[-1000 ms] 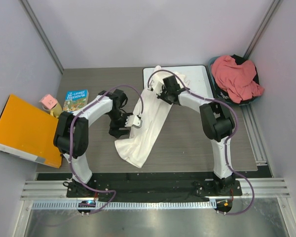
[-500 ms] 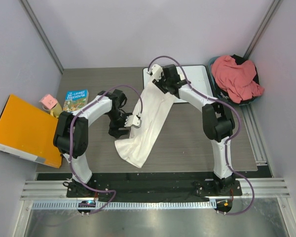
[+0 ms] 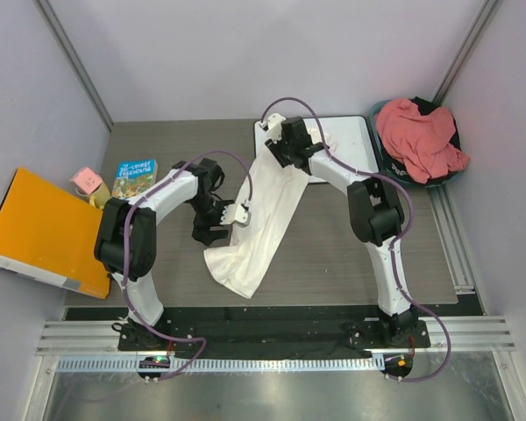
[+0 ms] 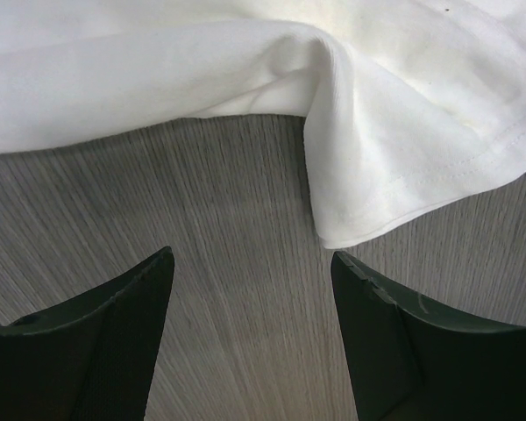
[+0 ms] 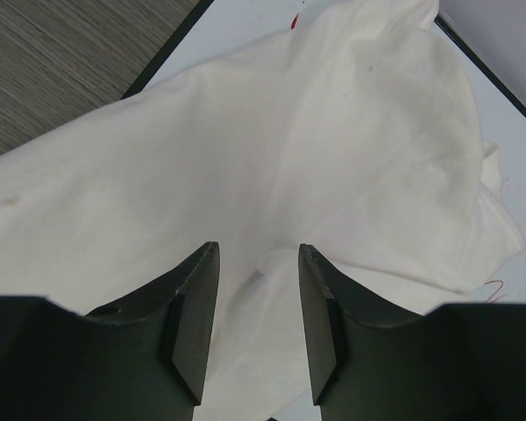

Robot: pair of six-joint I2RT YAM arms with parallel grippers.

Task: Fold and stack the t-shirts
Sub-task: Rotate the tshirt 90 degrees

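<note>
The white t-shirt [image 3: 267,210] lies in a long crumpled strip from the whiteboard [image 3: 351,140] down toward the table's front. My right gripper [image 3: 279,154] hovers over its upper end on the whiteboard's left edge. In the right wrist view it [image 5: 259,247] is open, with cloth [image 5: 333,140] under the gap. My left gripper [image 3: 212,228] sits beside the shirt's left edge. In the left wrist view it [image 4: 252,254] is open over bare table, with the shirt's hem [image 4: 245,70] just ahead. The salmon t-shirt [image 3: 421,136] is bunched in a dark basket [image 3: 381,110] at the back right.
An orange folder [image 3: 44,232] hangs off the table's left side. A book [image 3: 136,175] and a small pink object [image 3: 86,181] lie at the left. The whiteboard's black edge and red marks show in the right wrist view [image 5: 245,39].
My right gripper has moved back and left along the shirt's upper end onto the whiteboard's corner. The cloth that stood raised there now lies lower. The left arm has not moved.
</note>
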